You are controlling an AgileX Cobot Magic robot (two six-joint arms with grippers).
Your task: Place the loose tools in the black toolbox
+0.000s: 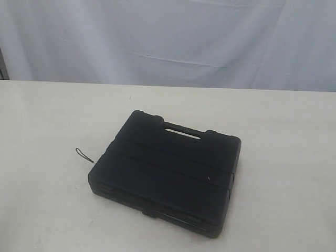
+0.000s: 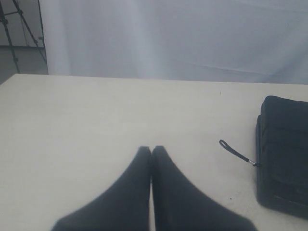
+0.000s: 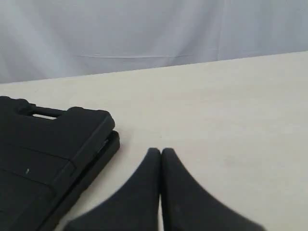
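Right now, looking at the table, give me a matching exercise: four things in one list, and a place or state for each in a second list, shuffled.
Things:
1. toolbox
2. cord
3. left gripper
4. curtain

Places or states:
A. hangs behind the table
B. closed, lying flat
C. pokes out at the toolbox's edge
D. shut, holding nothing

Pairs: 1-B, 2-C, 3-D, 4-A

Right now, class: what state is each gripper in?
Left gripper: closed, holding nothing.
Right gripper: closed, holding nothing.
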